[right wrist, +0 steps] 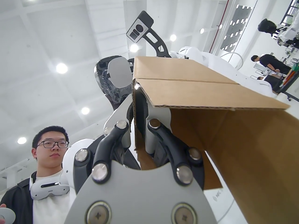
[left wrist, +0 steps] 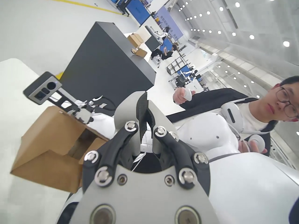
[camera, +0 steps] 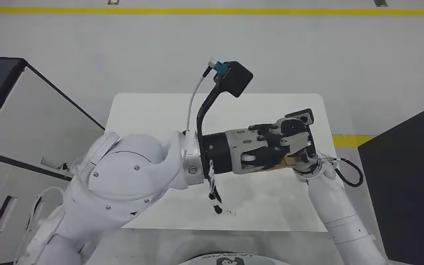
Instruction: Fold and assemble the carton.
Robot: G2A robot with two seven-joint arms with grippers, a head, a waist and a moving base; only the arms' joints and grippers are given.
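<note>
A brown cardboard carton (right wrist: pixel 210 122) is held up off the white table (camera: pixel 152 112), its flaps partly unfolded and one end gaping. My right gripper (right wrist: pixel 138 108) is shut on one carton wall, a finger on each side of the board. In the left wrist view the carton (left wrist: pixel 46 145) hangs beside my left gripper (left wrist: pixel 146 108), whose pads are pressed together with nothing between them. In the top view my left gripper (camera: pixel 299 140) lies over the right gripper (camera: pixel 299 161) near the table's right edge, and a sliver of the carton (camera: pixel 289 161) peeks out under them.
A black cabinet (camera: pixel 397 192) stands just right of the table, and another dark frame (camera: pixel 13 73) is at the far left. The table's left and far parts are bare. A person holding controllers (left wrist: pixel 186 94) stands close behind the robot.
</note>
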